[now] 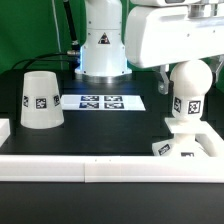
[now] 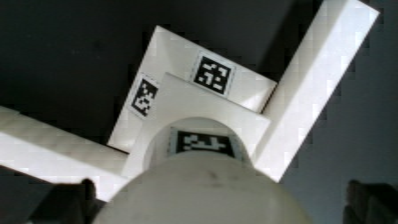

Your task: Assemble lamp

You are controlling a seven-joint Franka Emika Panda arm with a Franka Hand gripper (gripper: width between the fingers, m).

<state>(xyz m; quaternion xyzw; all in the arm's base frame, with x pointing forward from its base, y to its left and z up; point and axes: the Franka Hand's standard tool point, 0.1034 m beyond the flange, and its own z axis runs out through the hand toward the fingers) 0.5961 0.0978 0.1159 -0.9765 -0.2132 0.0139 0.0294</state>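
The bulb point(image 1: 188, 88) stands upright on its stem on the low blocky base point(image 1: 186, 146), at the exterior view's right near the front rail. My gripper point(image 1: 187, 72) hangs right over the bulb's round head. In the wrist view the bulb point(image 2: 199, 185) fills the space between the dark fingers point(image 2: 68, 200), and a dark gap shows beside it, so the jaws stand open around it. The base point(image 2: 178, 58) with its tags lies beyond the bulb. The cone shade point(image 1: 40, 100) stands alone at the exterior view's left.
The marker board point(image 1: 100, 101) lies flat mid-table in front of the white robot pedestal point(image 1: 102, 45). A white rail point(image 1: 90, 168) runs along the front edge and shows in the wrist view point(image 2: 311, 70) beside the base.
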